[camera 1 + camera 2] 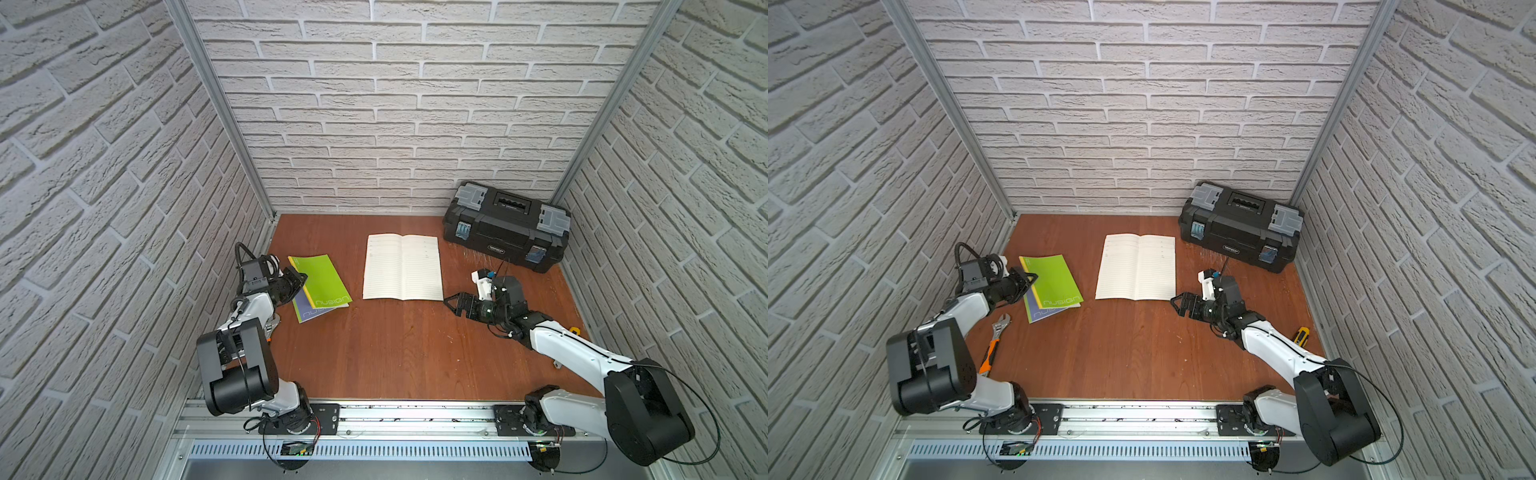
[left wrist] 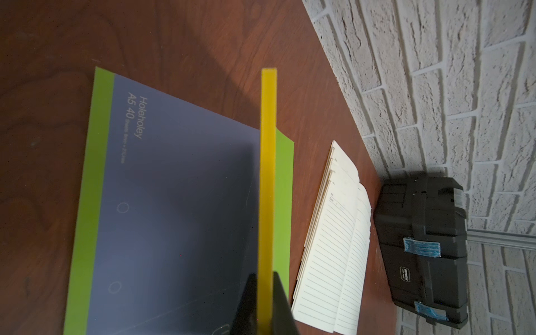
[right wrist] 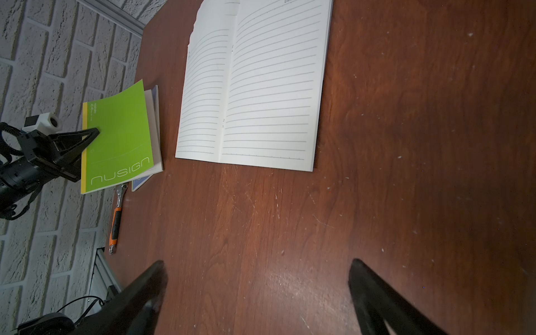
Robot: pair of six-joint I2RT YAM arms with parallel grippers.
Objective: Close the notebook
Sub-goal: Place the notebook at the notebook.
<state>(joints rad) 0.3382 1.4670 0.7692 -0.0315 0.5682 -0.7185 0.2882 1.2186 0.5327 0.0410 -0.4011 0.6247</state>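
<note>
The notebook (image 1: 402,268) (image 1: 1137,268) lies open and flat mid-table, its cream lined pages up; both wrist views show it too (image 2: 333,232) (image 3: 255,87). My right gripper (image 1: 451,303) (image 1: 1177,303) (image 3: 258,266) is open, low over bare wood just off the notebook's front right corner, holding nothing. My left gripper (image 1: 304,276) (image 1: 1034,277) (image 2: 265,275) is shut on the yellow spine edge of a closed green notebook (image 1: 324,278) (image 3: 119,139), held up askew over a blue-grey one (image 2: 174,188) (image 1: 1038,315).
A black toolbox (image 1: 505,226) (image 1: 1241,226) stands at the back right by the wall. An orange-handled wrench (image 1: 994,340) (image 3: 116,220) lies near the left arm. A yellow-handled tool (image 1: 1301,334) lies behind the right arm. Brick walls close in three sides.
</note>
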